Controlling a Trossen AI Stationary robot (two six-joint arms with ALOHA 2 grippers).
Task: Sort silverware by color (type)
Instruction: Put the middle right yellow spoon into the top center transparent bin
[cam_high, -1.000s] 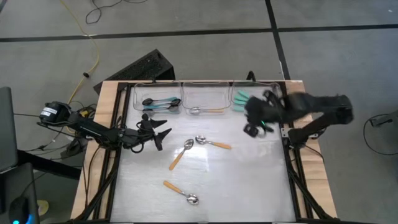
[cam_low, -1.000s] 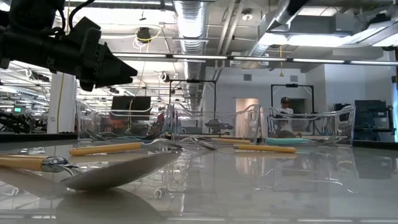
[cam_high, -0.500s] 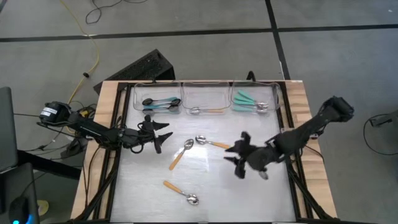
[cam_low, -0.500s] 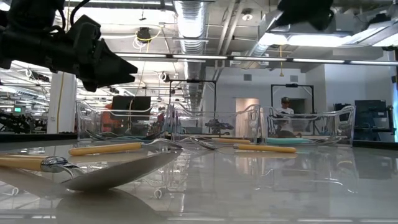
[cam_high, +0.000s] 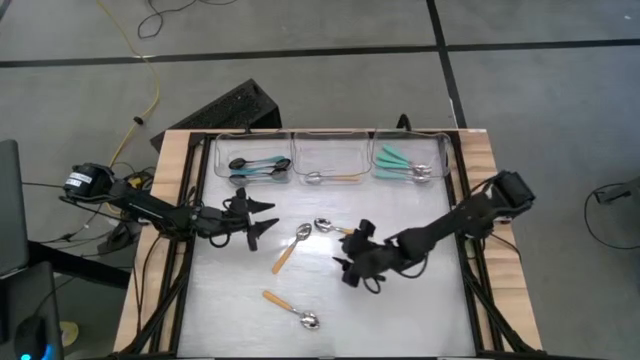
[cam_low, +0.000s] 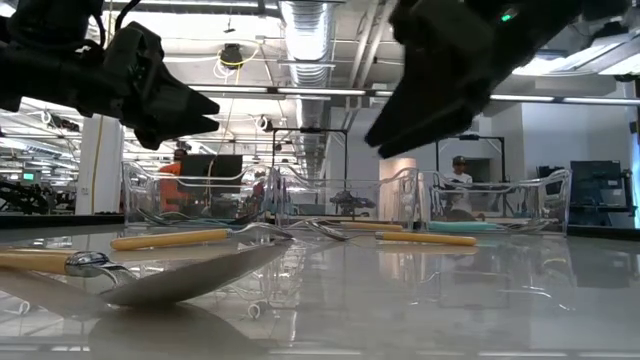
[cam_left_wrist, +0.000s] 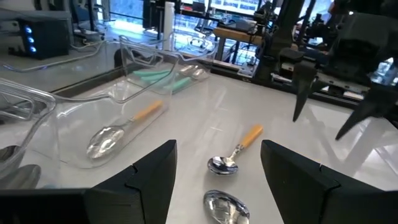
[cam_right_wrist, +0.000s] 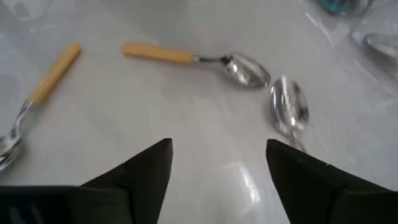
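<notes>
High view: three clear bins stood in a row along the table's far edge. The left bin (cam_high: 252, 160) held blue-handled spoons (cam_high: 256, 166), the middle bin (cam_high: 330, 160) one orange-handled spoon (cam_high: 328, 178), the right bin (cam_high: 408, 158) teal-handled spoons (cam_high: 400, 165). Three more orange-handled spoons lay loose on the white tabletop (cam_high: 400, 310) — one angled near the centre (cam_high: 291, 247), one just right of it (cam_high: 333, 228), one nearer the front (cam_high: 292, 308). The left gripper (cam_high: 262, 216) hung over the table's left part, fingers spread and empty. The right gripper (cam_high: 350, 266) reached in over the centre, beside the spoon near the bins, holding nothing.

Low view: a spoon (cam_low: 130, 275) lay close in the foreground; both grippers hung above the surface, the left gripper (cam_low: 190, 105) at the picture's left and the right gripper (cam_low: 395, 125) at upper right.

Left wrist view: the left fingers (cam_left_wrist: 152, 180) stood wide apart, with two spoon bowls (cam_left_wrist: 225, 164) on the table between them and the binned orange spoon (cam_left_wrist: 121, 127) beyond.

Right wrist view: the right fingers (cam_right_wrist: 140, 171) were parted wide with only bare table between them — an orange-handled spoon (cam_right_wrist: 193, 61) and a second bowl (cam_right_wrist: 290, 107) lay just ahead.
</notes>
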